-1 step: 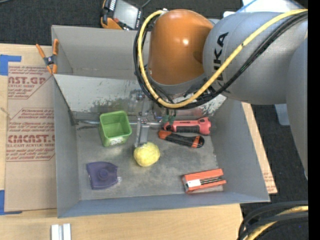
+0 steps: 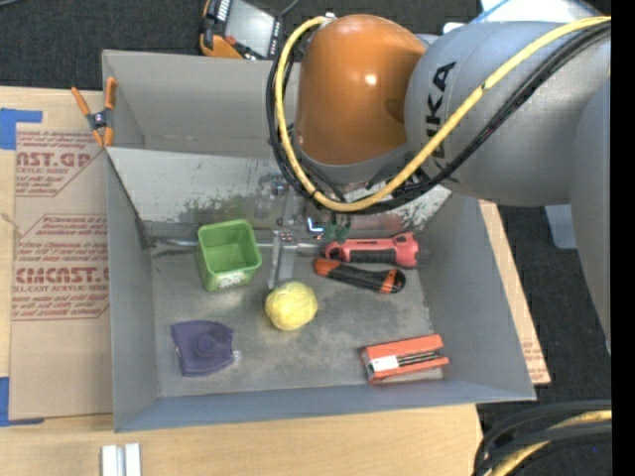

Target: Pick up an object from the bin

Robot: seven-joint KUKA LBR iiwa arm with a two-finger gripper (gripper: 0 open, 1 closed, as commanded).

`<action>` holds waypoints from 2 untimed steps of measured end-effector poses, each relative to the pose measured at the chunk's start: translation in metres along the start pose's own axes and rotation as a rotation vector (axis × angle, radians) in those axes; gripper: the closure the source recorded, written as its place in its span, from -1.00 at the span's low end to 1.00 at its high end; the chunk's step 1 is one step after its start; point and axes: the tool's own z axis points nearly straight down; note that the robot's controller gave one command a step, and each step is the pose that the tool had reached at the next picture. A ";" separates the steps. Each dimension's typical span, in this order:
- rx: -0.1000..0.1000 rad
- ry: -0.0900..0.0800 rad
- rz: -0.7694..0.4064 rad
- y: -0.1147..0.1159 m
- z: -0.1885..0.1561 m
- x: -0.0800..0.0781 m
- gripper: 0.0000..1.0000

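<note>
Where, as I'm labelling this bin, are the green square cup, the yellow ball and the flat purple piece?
green square cup (image 2: 228,250), camera view, inner floor
yellow ball (image 2: 291,306), camera view, middle
flat purple piece (image 2: 202,347), camera view, middle

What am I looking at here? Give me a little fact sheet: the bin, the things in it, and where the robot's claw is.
bin: grey metal, things scattered singly
gripper: low near the bin's middle, just behind the yellow ball
yellow ball: lumpy, centre
green cup: square, upright, left of the gripper
red-handled tool: right of the gripper
black-and-orange tool: beside the red one
purple pad: flat, front left
orange-red stapler-like box: front right
</note>
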 end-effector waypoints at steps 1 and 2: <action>0.000 -0.004 -0.152 0.007 0.160 -0.018 -1.00; -0.004 -0.019 -0.096 0.023 0.083 -0.018 -1.00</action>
